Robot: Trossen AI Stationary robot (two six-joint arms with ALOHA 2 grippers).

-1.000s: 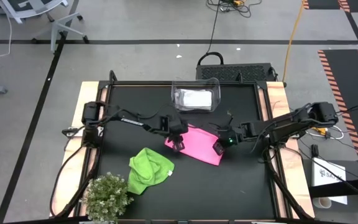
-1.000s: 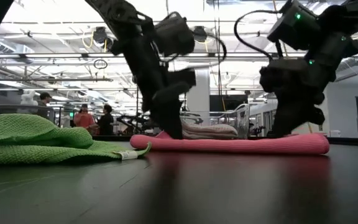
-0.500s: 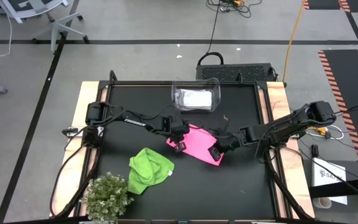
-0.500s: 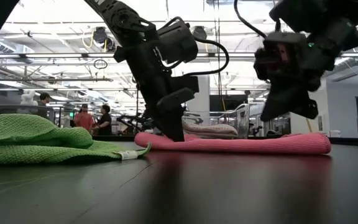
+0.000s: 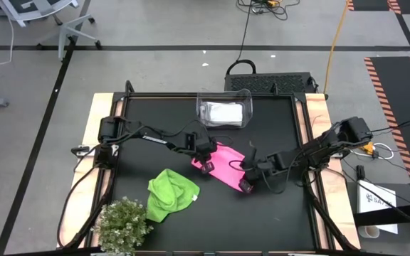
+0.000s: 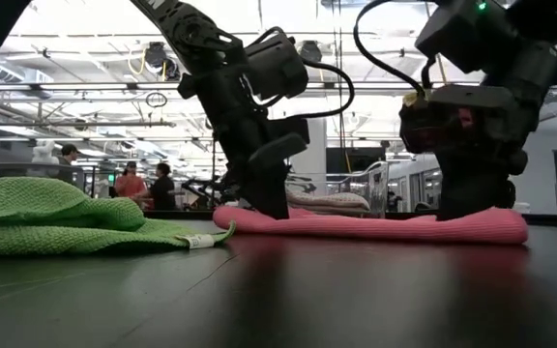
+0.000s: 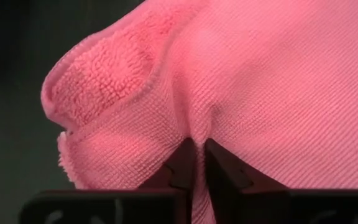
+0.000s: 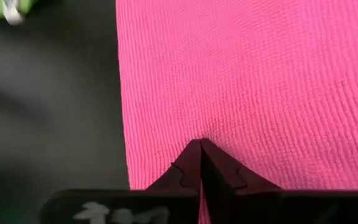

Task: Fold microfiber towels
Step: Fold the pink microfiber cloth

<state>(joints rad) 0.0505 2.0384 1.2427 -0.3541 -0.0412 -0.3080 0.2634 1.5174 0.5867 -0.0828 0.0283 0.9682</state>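
Both claws are now pinched shut on the pink towel. The left gripper has its two fingers pressed together on a fold of cloth at the towel's left corner, and the right gripper is closed on the opposite corner, at the lower right of the towel.

A second ago it was different. The left fingers were wider and only resting at the edge, and the right gripper stood higher, beside the towel's right edge. Half a second ago the right gripper was lifted off the cloth in the low view. It has since come down and toward the lower edge of the high view, and now sits on the right end of the towel. Only the left wrist view shows the cloth puckered into the closed fingertips; in the right one it lies smooth at the tips, so I judge that the grasp is made on the left side but am not yet sure of the right. The towel lies flat on the black table, so nothing is lifted yet.

In the high view the pink towel is near the middle of the frame, below the clear plastic bin that holds a white towel. Its long axis runs diagonally, from upper left to lower right, and the two claws are at its two ends. The lime green towel lies crumpled at the lower left, well apart from the claws, next to the small bushy plant.
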